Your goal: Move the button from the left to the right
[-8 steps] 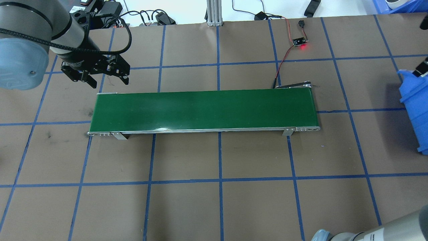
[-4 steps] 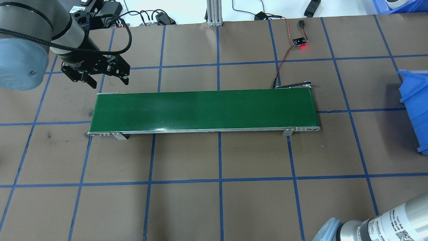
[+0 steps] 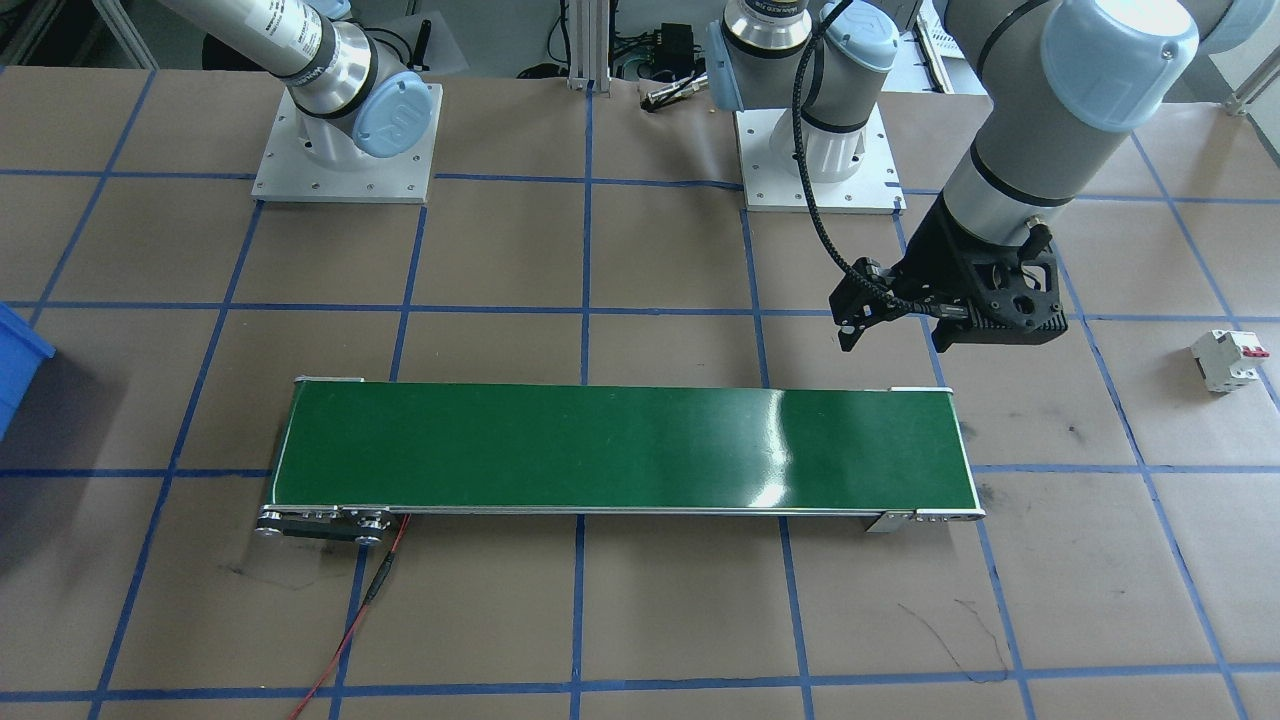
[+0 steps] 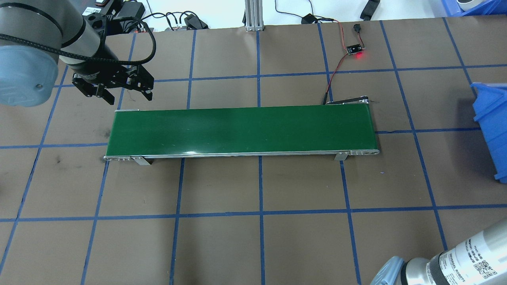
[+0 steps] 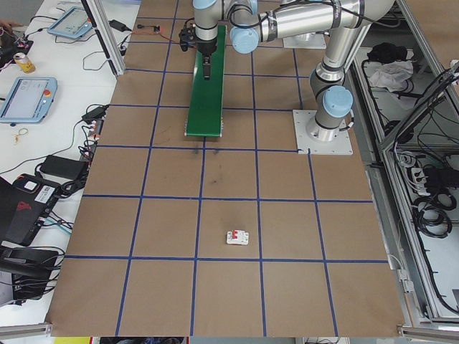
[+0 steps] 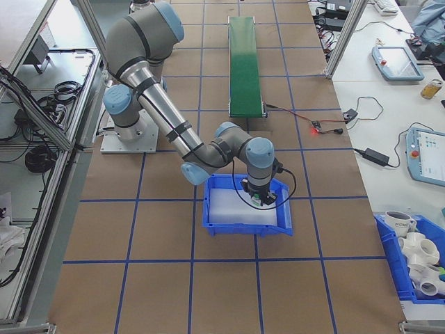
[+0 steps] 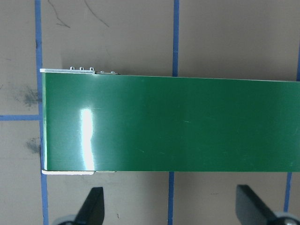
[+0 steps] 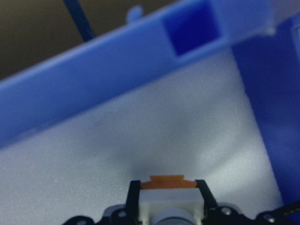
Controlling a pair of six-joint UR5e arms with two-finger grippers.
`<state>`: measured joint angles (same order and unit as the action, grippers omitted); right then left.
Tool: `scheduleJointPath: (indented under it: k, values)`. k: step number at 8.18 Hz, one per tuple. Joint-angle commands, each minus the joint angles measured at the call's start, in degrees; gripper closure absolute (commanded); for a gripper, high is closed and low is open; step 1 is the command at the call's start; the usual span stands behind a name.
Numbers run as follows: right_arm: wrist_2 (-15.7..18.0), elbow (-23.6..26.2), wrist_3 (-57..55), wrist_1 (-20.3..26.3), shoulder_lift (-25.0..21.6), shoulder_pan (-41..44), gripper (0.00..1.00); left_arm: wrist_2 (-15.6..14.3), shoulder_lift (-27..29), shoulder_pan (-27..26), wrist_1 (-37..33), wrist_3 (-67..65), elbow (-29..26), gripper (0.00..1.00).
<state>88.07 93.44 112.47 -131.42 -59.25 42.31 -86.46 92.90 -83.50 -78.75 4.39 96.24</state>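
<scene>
The button (image 8: 168,196) shows in the right wrist view as a white-grey body with an orange base; its cap is hidden. My right gripper (image 8: 168,190) is shut on it, one black finger on each side, just above the white foam floor of the blue bin (image 6: 215,223). In the exterior right view my right gripper (image 6: 259,197) reaches down into that bin. My left gripper (image 4: 116,88) hangs open and holds nothing, high over the left end of the green conveyor belt (image 4: 241,128). Its fingertips (image 7: 92,206) frame the belt (image 7: 173,124) from above.
A white circuit breaker with a red lever (image 3: 1228,358) lies on the brown table, out past the left arm. The blue bin (image 4: 493,126) stands off the belt's right end. A small board with a red light (image 4: 355,49) and its wires lie beyond the belt.
The right arm has moved: its gripper left the overhead view's right edge, and its forearm came further into the lower right corner. The left gripper has hardly shifted.
</scene>
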Motion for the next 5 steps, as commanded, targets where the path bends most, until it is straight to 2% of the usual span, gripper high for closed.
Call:
scheduleJointPath:
  k: [1,2,3,4,5]
  values:
    - [0.35,1.21,5.12,-1.12,0.28,-0.04,0.01,-0.03,-0.08,0.00,0.00,0.01,-0.08,0.00]
    - [2.27,1.13,5.12,-1.12,0.10,-0.12,0.00,-0.03,-0.08,0.00,0.00,0.10,0.00,0.00]
    - [2.72,1.13,4.95,-0.95,-1.30,-0.04,0.00,-0.03,0.00,0.00,0.00,0.01,0.00,0.00]
    - [2.29,1.13,4.51,1.23,-4.70,-0.04,0.00,-0.03,-0.08,0.00,0.00,0.01,0.00,0.00]
    - [1.94,1.04,3.38,6.56,-8.39,-0.12,0.00,-0.03,-0.08,0.00,0.00,0.01,0.00,0.00]
